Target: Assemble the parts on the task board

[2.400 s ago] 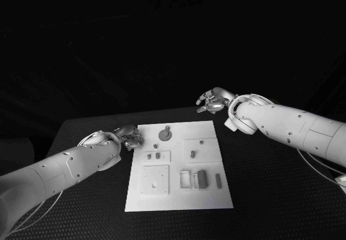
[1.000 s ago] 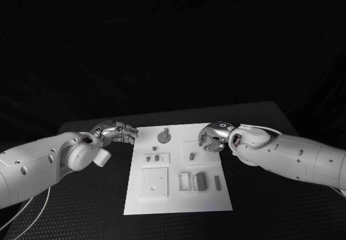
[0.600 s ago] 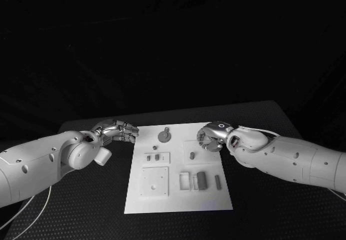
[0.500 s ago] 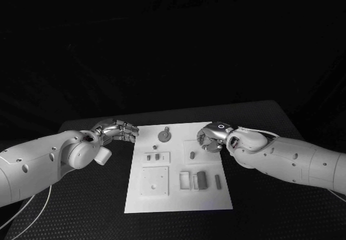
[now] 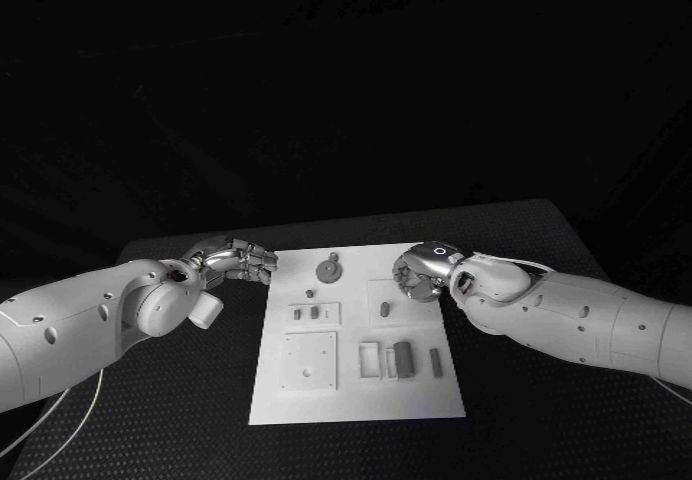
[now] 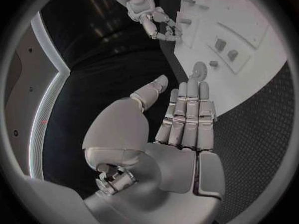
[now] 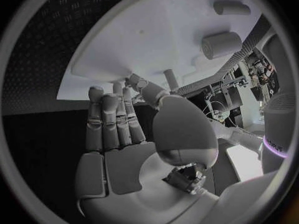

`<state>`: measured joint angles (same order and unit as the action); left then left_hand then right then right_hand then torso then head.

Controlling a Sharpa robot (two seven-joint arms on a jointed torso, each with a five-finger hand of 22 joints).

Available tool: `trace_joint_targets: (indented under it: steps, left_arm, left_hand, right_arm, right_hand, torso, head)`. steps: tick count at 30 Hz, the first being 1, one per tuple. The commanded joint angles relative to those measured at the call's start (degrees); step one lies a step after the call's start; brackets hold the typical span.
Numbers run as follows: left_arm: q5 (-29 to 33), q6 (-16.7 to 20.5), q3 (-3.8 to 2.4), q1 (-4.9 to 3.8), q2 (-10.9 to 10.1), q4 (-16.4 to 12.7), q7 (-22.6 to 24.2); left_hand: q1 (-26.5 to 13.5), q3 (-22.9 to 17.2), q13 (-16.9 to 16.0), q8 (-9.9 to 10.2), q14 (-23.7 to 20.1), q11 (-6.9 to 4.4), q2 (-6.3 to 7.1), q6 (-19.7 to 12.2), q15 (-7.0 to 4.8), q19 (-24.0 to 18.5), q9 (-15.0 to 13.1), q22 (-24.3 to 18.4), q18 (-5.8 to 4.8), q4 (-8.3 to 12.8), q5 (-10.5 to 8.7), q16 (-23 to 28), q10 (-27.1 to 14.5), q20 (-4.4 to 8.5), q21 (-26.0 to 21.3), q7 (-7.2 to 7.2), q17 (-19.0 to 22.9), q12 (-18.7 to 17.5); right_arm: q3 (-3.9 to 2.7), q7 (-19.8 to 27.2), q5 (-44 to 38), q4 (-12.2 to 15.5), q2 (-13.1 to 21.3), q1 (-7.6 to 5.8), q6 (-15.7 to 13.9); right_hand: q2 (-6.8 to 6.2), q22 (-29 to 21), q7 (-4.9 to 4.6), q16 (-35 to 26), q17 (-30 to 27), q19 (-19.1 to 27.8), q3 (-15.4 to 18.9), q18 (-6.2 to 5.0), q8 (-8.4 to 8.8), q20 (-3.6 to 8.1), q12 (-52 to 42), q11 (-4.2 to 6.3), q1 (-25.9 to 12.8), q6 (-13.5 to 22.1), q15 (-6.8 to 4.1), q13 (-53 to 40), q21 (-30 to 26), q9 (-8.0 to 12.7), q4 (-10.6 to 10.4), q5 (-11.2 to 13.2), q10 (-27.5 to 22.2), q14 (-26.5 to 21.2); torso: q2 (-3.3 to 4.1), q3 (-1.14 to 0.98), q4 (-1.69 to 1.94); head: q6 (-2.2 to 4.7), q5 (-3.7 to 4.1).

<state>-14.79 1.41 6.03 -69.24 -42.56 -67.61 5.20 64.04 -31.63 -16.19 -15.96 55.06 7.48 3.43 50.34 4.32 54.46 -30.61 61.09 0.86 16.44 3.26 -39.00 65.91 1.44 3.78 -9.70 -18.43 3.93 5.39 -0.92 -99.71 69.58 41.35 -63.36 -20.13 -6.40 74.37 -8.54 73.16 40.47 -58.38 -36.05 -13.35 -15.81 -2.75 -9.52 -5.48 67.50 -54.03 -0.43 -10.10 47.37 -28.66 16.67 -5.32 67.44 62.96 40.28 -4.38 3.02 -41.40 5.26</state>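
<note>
The flat white task board (image 5: 358, 400) is lying mid-surface on the dark textured mat, carrying small rounded and oblong parts (image 5: 402, 356). The left hand (image 5: 238, 262) is hovering beside its far left corner, fingers straight, holding nothing. The right hand (image 5: 421, 274) is hanging over its far right section, fingers apart, empty.

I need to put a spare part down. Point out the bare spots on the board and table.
The task board is bare along its near edge, below the square plate. The black table is open near-left of the board. The board's middle is crowded; the right hand hovers over its far right.
</note>
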Motion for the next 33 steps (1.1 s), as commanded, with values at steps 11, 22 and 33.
trace_joint_targets:
  steps: [11,22,33]
  left_arm:
    - [-0.54,-0.34,-0.05,-0.05,-0.02,-0.02,0.03]
    - [-1.09,-0.41,-0.05,-0.05,-0.1,-0.03,-0.29]
    - [-1.35,-0.37,-0.05,-0.05,-0.11,0.13,-0.4]
  left_hand:
    - [-0.58,0.17,0.18,0.18,-0.06,0.21,0.36,-0.32,0.3,-0.3,0.02,-0.26,0.1,-0.09,0.22,0.5,-0.64,-0.34,-0.02,-0.43,-0.33,-0.15]
    - [-0.65,0.28,0.31,0.24,-0.11,0.32,0.5,-0.51,0.34,-0.4,0.04,-0.43,0.12,-0.04,0.22,0.77,-0.94,-0.39,-0.01,-0.49,-0.57,-0.17]
    - [-0.67,0.31,0.41,0.32,-0.1,0.41,0.52,-0.72,0.37,-0.44,0.07,-0.56,0.15,-0.06,0.23,0.98,-1.19,-0.42,0.01,-0.58,-0.8,-0.17]
  right_arm:
    - [0.96,-1.51,-3.64,0.03,-0.33,0.35,2.45]
    - [1.62,-2.8,-5.47,-0.79,-1.17,0.37,2.71]
    - [1.67,-3.06,-6.12,-0.11,-1.09,0.39,1.14]
  right_hand:
    - [1.4,0.51,1.33,-0.5,0.41,-1.09,0.55,-1.65,-1.95,0.45,-1.21,1.44,-0.39,-3.55,-1.77,-1.74,-0.3,0.02,-0.03,-0.15,4.14,0.83]
    - [2.24,0.7,1.59,-0.73,0.54,-1.24,0.15,-1.65,-2.22,0.74,-1.06,1.77,0.8,-4.14,-2.11,-2.21,-0.41,0.05,0.17,-0.17,4.68,1.12]
    - [3.4,1.16,1.91,-0.5,1.07,-1.89,0.25,-1.65,-2.71,1.09,-0.98,2.19,2.52,-4.99,-2.54,-2.86,-0.1,0.0,0.22,-0.12,5.67,1.83]
  torso:
    - [0.02,0.01,0.01]
    - [0.01,-0.01,0.01]
    - [0.01,-0.02,0.0]
  head:
    - [-0.31,0.1]
    - [-0.49,0.04]
    - [-0.62,0.02]
